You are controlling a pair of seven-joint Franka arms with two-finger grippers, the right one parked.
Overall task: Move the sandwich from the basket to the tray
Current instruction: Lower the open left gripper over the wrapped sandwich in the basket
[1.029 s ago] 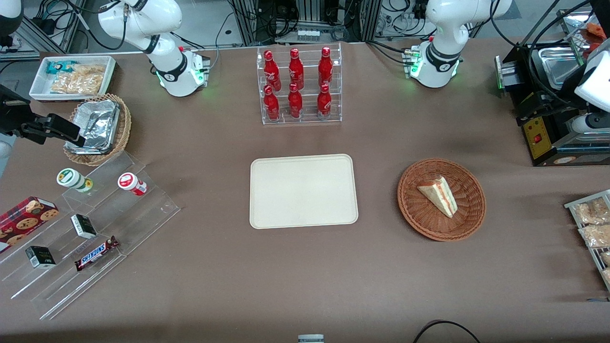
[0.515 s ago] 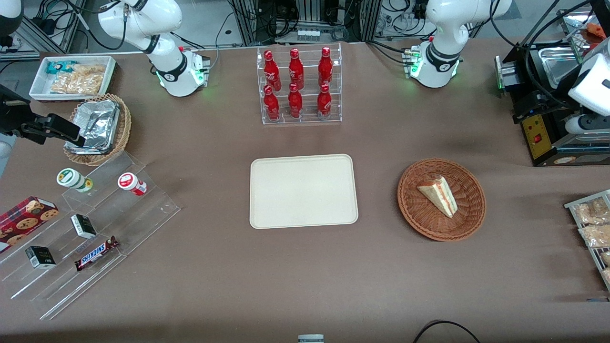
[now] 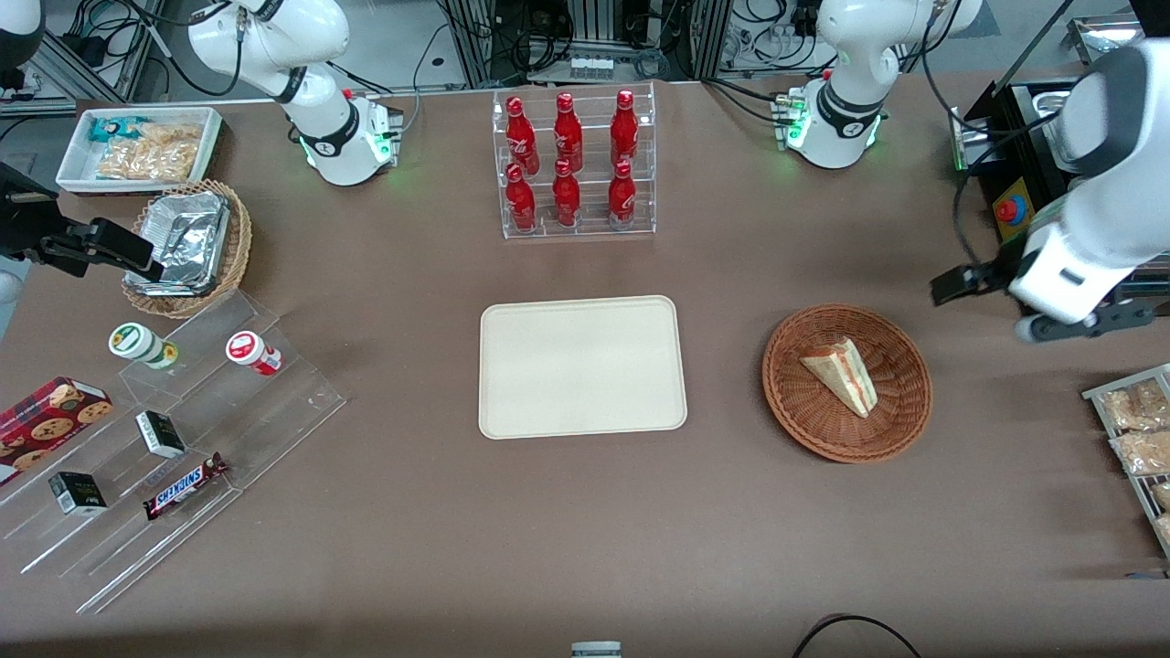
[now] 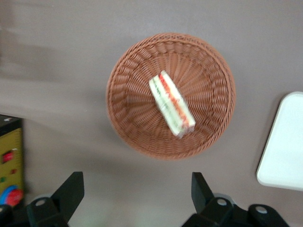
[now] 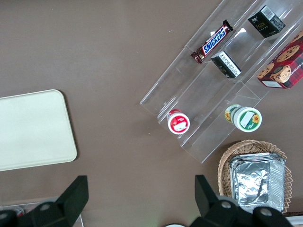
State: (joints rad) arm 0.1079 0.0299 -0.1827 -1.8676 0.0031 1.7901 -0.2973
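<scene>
The sandwich [image 3: 843,374], a pale wedge with red and green filling, lies in the round reddish-brown basket [image 3: 795,411]. The left wrist view looks straight down on the sandwich [image 4: 172,103] in the basket [image 4: 128,118]. My gripper [image 3: 1088,324] hangs high above the table beside the basket, toward the working arm's end. It is open, and the gripper [image 4: 136,194] has only bare table between its fingers. The cream tray [image 3: 582,366] lies flat in the middle of the table with nothing on it, and a corner of the tray [image 4: 284,146] shows in the wrist view.
A clear rack of red bottles [image 3: 574,164] stands farther from the front camera than the tray. A yellow control box with a red button [image 3: 1007,212] and a metal machine stand near the gripper. Snack packets [image 3: 1133,429] lie at the table's edge.
The left arm has swung in from the table's edge toward the basket, bringing the gripper much closer to it. The sandwich, basket and tray have not moved.
</scene>
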